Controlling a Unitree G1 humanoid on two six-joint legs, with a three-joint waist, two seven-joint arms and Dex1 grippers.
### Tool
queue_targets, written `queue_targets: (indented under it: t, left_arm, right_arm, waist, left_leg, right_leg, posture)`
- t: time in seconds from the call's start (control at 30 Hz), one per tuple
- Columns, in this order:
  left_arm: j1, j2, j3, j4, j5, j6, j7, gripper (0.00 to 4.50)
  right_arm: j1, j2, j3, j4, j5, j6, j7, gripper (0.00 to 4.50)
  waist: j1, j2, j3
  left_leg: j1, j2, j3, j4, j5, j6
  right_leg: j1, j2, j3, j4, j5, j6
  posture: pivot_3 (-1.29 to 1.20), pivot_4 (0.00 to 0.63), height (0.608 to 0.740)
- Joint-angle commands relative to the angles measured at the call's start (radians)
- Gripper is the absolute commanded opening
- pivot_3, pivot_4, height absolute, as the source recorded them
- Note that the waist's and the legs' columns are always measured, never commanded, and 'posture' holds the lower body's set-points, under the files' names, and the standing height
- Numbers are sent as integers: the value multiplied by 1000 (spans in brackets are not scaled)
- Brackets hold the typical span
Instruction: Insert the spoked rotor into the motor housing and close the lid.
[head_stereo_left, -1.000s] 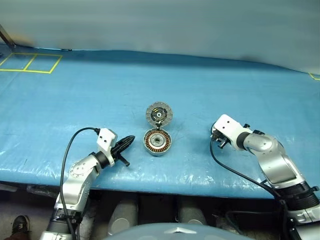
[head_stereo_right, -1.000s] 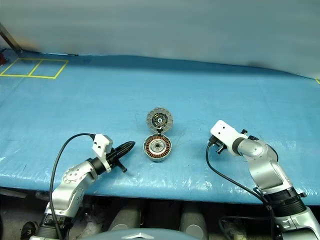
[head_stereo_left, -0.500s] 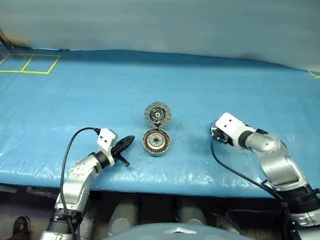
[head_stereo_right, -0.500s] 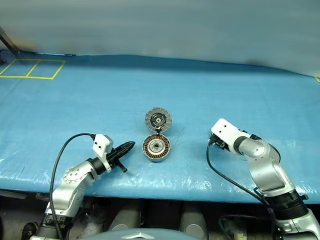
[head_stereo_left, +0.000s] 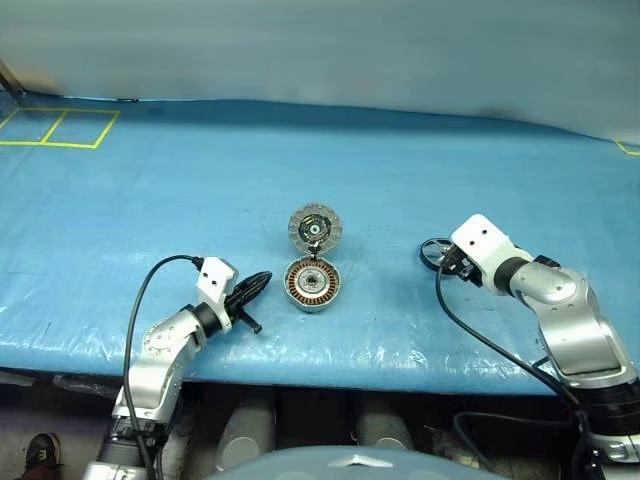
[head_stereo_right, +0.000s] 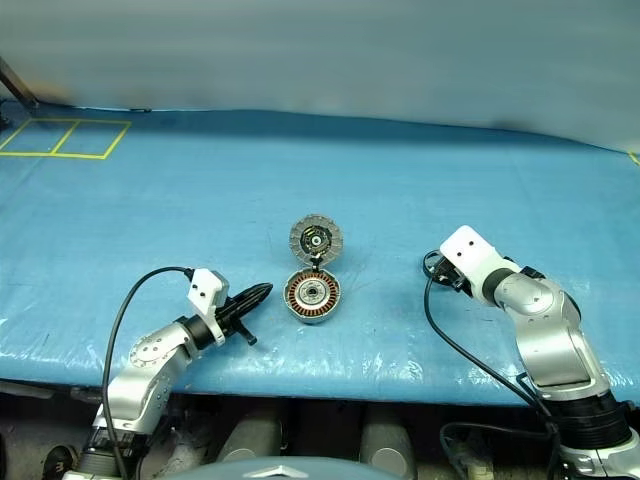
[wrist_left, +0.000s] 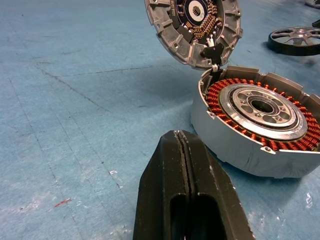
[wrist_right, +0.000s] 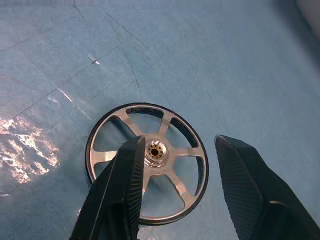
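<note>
Blue tarp-covered table (head_stereo_left: 300, 160) spans the whole scene, yellow tape squares (head_stereo_left: 60, 127) at its far left corner. Right arm (head_stereo_left: 560, 320) comes in from the near right edge, its black cable (head_stereo_left: 480, 345) looping across the tarp; left arm (head_stereo_left: 165, 345) comes in from the near left edge with its own cable (head_stereo_left: 140, 300) arching over it. Motor housing (head_stereo_left: 314, 285) sits mid-table near the front edge, open, copper windings ring and dark-centred silver core visible inside. Lid (head_stereo_left: 316, 227) stands tilted up just behind the housing, joined to it at the hinge, inner face toward the robot. Spoked rotor (wrist_right: 147, 162) lies flat on the tarp well to the right of the housing, not in it, right under the right gripper. Right gripper (wrist_right: 177, 190) hangs over the rotor with jaws apart; in the right wrist view one finger crosses in front of the hub and the other sits outside the rim, and I can't tell whether either touches it. Left gripper (wrist_left: 184, 165) is clamped closed on nothing, fingers pressed together, pointing at the housing wall from just beside it on the left, not touching
</note>
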Motion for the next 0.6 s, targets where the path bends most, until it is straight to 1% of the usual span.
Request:
queue_targets:
  t: [0.03,0.23,0.6]
  left_arm:
    - [-9,-2,-2,0,4,-18,-5,0]
    - [-8,-4,-3,1,6,-18,-2,0]
    - [3,-4,1,6,13,-19,7,0]
  right_arm:
    - [4,-25,-46,-32,0,7,-3,2313]
    - [13,-57,2,2,-33,27,-1,2313]
    - [23,-41,6,16,-10,42,18,2313]
  waist:
    - [0,0,0]
    - [0,0,0]
    - [0,0,0]
  left_leg:
    - [0,0,0,0,0,0]
    - [0,0,0,0,0,0]
    - [0,0,0,0,0,0]
  right_leg:
    - [0,0,0,0,0,0]
    - [0,0,0,0,0,0]
    - [0,0,0,0,0,0]
  posture:
    - [0,150,740]
    - [0,150,740]
    - [0,150,740]
